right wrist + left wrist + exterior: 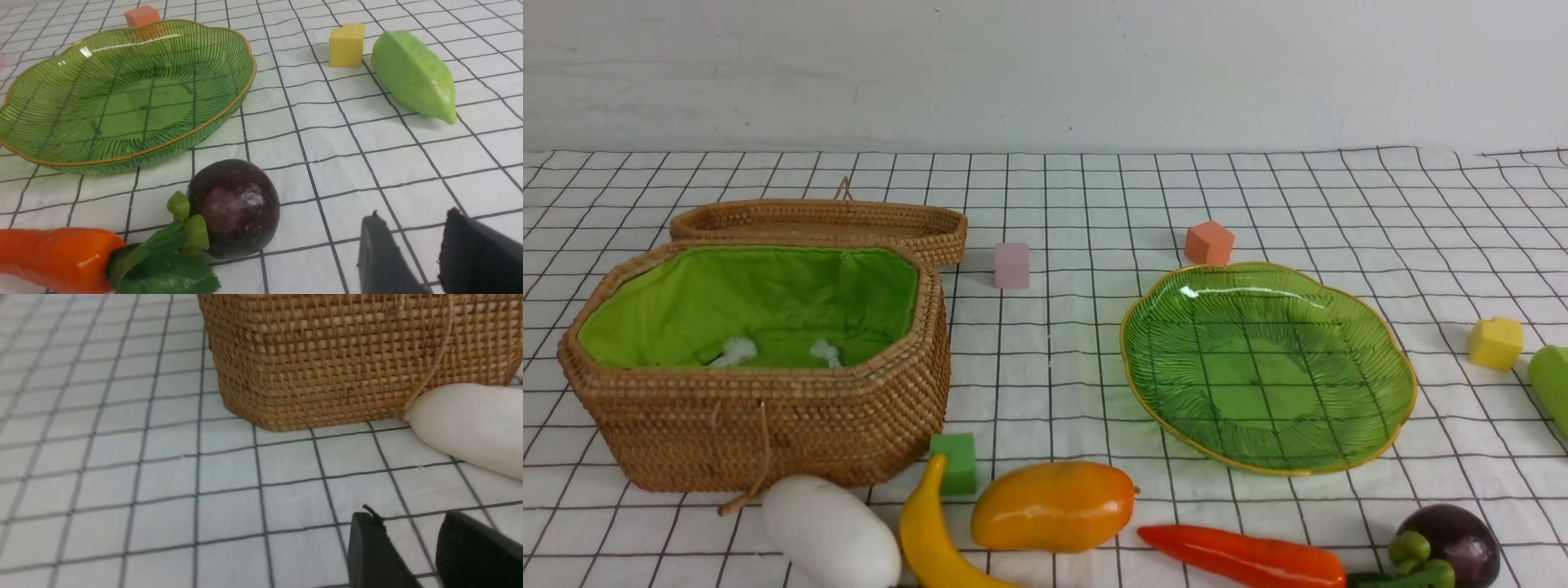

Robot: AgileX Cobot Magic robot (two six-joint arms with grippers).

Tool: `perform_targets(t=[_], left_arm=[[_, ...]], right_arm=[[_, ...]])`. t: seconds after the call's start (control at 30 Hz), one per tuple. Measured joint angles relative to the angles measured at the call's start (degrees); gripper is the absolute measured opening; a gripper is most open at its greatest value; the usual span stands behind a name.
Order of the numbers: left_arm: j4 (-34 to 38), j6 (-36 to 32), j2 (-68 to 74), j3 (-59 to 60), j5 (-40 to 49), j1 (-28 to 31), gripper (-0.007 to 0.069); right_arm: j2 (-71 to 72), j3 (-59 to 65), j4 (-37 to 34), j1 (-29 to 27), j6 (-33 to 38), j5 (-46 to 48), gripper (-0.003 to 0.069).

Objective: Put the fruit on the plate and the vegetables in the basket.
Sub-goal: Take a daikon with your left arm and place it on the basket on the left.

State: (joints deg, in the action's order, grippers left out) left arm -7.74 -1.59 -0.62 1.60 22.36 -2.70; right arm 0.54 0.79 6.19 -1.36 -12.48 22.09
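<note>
plate green ribbed, gold rim | basket brown woven, green lining | cloth white, black grid

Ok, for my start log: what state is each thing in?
Brown wicker basket: lid open, no produce inside.
Green glass plate: empty.
White radish: on cloth beside basket.
Yellow banana: on cloth.
Orange mango: on cloth.
Orange-red carrot: on cloth.
Dark purple mangosteen: on cloth.
Pale green gourd: on cloth.
Left end effector: open, empty.
Right end effector: open, empty.

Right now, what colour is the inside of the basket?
Bright green; the basket has a fabric lining, best seen in the front view.
</note>
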Motion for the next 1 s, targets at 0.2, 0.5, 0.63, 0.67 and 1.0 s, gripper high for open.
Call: perform_targets(t=[0.2,0.5,0.63,0.67,1.0], left_arm=[[-5.73,-2.38,0.0,0.0,-0.63,0.0,0.0239],[-6.15,-0.82,0.0,0.13,-12.26,0.0,0.0239],[3.72,11.82,0.0,0.18,-26.89,0.0,0.0239],[4.15,12.44,0.0,0.18,-27.67,0.0,0.0239],[7.74,22.32,0.73,-20.99,-38.47,0.0,0.0239]], right_arm=[[0.0,0.0,0.0,0.0,0.0,0.0,0.0245],[0.0,0.0,0.0,0.0,0.0,0.0,0.0245],[0.0,0.0,0.0,0.0,0.0,0.0,0.0245],[0.0,0.0,0.0,0.0,0.0,0.0,0.0245],[0.0,0.0,0.0,0.0,0.0,0.0,0.0245]])
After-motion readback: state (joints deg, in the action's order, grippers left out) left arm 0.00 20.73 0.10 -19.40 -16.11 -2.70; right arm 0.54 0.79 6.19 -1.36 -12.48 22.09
